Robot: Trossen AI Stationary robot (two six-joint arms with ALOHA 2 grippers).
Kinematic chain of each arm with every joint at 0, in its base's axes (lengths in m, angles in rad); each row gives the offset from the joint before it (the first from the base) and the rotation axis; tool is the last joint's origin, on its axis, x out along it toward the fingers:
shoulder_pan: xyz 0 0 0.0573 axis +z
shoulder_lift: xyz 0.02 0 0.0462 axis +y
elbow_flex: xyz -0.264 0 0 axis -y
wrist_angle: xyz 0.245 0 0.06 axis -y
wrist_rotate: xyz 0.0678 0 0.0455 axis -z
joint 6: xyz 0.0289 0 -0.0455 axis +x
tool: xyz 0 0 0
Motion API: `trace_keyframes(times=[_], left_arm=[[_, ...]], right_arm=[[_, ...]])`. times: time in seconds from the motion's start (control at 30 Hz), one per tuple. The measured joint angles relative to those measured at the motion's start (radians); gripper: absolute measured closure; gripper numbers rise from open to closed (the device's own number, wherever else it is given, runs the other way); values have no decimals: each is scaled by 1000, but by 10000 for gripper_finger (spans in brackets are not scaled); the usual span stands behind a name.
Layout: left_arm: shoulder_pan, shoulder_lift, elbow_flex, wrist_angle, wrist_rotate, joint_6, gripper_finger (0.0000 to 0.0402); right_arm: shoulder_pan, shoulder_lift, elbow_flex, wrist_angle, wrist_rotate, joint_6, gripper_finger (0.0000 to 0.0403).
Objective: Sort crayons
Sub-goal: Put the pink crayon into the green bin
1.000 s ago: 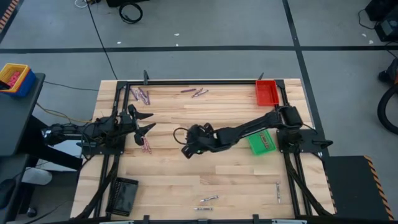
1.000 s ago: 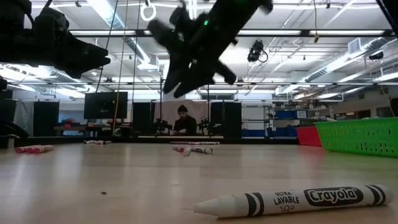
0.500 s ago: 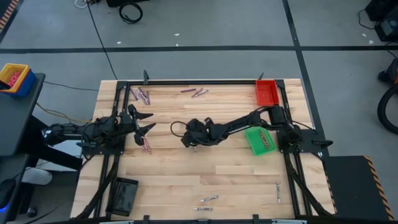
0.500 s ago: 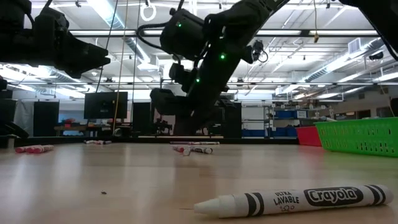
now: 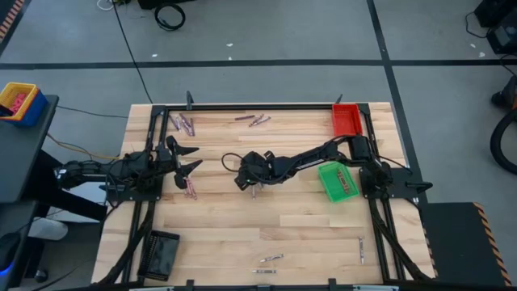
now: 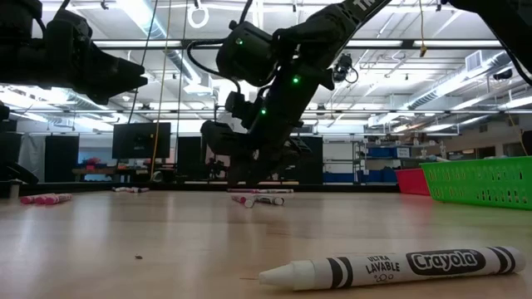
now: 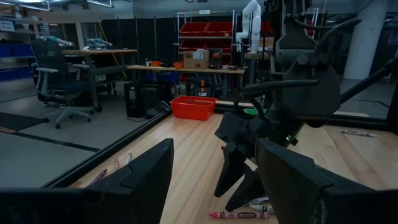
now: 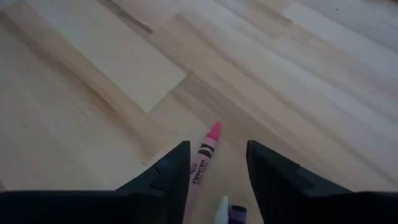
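right gripper (image 8: 214,171) fingers straddling pink crayon (image 8: 207,150), white and purple crayons beside it

Looking out past the left gripper (image 7: 214,174) into a dim workshop. Showing, far ahead of it, a red mesh basket (image 7: 193,107) sitting on the tabletop. Showing beyond that a long workbench (image 7: 155,68) carrying a cardboard box (image 7: 196,59), and red storage bins (image 7: 208,28) stacking up behind. Catching an office chair (image 7: 59,84) standing well off to one side. Glowing overhead, high above it: ceiling strip lights (image 6: 465,43). Spreading wide around it: grey concrete floor (image 5: 266,40), crossing with dark tape lines (image 5: 266,63).
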Motion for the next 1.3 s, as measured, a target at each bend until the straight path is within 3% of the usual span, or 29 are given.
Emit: trace_keyframes(times=[0.4, 0.63, 0.83, 1.0, 1.3], left_arm=[[0, 0, 0, 0, 0, 0, 162], [0, 0, 0, -1, 0, 0, 162], [0, 0, 0, -6, 0, 0, 162], [0, 0, 0, -6, 0, 0, 162], [0, 0, 0, -6, 0, 0, 162]], right_arm=[[-1, 0, 0, 12, -22, -92, 238], [3, 69, 3, 62, -36, -95, 239], [19, 88, 5, 84, 10, -122, 243], [22, 84, 3, 93, 20, -135, 273], [23, 86, 0, 122, 28, -102, 364]])
